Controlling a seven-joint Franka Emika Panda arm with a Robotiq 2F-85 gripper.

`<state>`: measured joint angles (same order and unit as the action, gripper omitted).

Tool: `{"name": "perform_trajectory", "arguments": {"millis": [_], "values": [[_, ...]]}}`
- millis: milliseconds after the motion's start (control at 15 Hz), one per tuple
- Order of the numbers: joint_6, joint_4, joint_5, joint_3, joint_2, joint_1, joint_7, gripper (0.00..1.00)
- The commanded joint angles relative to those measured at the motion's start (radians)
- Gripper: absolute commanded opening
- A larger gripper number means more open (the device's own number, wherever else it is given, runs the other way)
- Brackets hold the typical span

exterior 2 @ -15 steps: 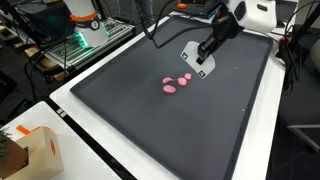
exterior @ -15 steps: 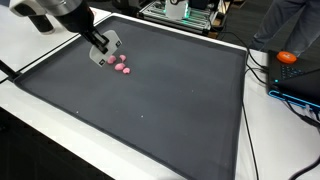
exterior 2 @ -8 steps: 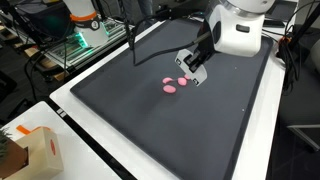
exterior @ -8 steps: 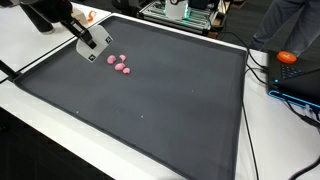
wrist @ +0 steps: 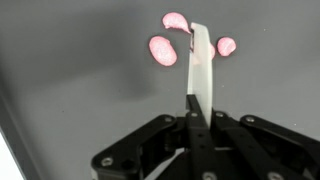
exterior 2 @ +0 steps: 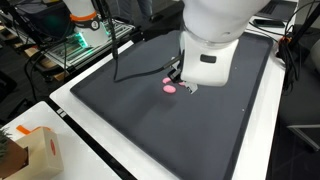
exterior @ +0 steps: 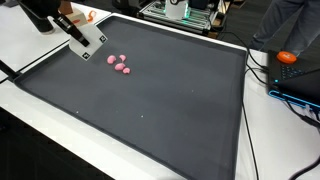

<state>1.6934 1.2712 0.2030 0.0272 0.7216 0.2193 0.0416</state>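
Plainly, the gripper (wrist: 192,116) is clamped on a white strip (wrist: 200,65) near several pink pieces (wrist: 162,50).

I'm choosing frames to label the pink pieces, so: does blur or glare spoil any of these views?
Wrist view: the pink pieces are slightly soft but readable against the dark mat; the white strip look washed out. In an exterior view the arm looms close, bright white and featureless, hiding some pieces. In an exterior view the light is even, pieces small yet distinct, no glare.
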Motion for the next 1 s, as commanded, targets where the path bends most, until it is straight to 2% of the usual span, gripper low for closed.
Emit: {"name": "perform_trajectory", "arguments": {"millis": [0, 467, 933], "values": [[0.073, 0.107, 0.074, 0.004, -0.046, 0.038, -0.038, 0.01], [0.189, 0.251, 0.149, 0.017, -0.098, 0.084, -0.089, 0.01], [0.261, 0.373, 0.178, 0.027, -0.155, 0.099, -0.148, 0.01]]}}
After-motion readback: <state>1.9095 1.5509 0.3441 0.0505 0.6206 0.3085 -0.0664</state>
